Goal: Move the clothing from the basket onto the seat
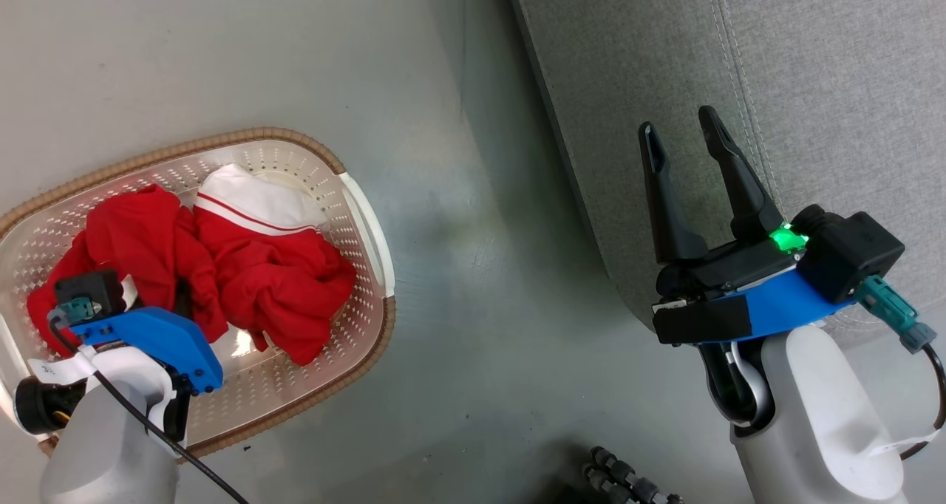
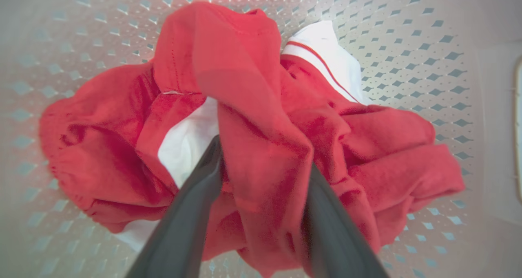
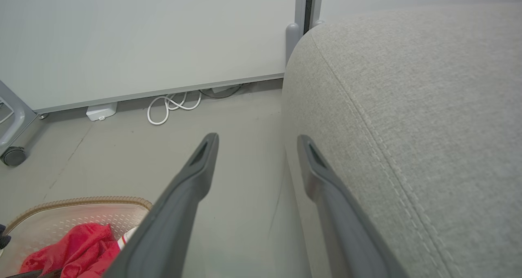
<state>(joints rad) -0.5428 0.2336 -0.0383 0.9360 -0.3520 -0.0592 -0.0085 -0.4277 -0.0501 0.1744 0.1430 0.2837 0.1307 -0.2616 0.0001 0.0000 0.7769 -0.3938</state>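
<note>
Step in hand: first pick from the basket [image 1: 222, 138]. The left gripper [image 2: 263, 155] points down into it. Its fingers pinch a thick fold of the red clothing [image 1: 273, 267]; the fold fills the gap and drapes over one finger. How firm the hold is, I cannot tell.

The right gripper [image 1: 676, 123] has its fingers spread with nothing between them. It hovers at the front edge of the sofa [image 1: 850, 83], well apart from the basket.

Contents: the basket stands on the floor [image 1: 480, 304] near the sofa, with a strip of floor between them. It holds all the clothing seen: a crumpled red heap with white panels and striped trim, lying on the perforated bottom below the rim. Where one garment ends and the next begins cannot be told. I judge the task to be at its start.

Notes for doing the lift well:
- Raise straight up and slowly until the trailing cloth clears the rim, and only then swing toward the sofa.
- The heap looks twisted together, so a second piece may ride up and drop on the floor. Check this before crossing.
- A hem caught on the rim or a handle could tip the light basket.
- Let go well in over the cushion, not on the rounded edge, where soft cloth would likely slide off.
</note>
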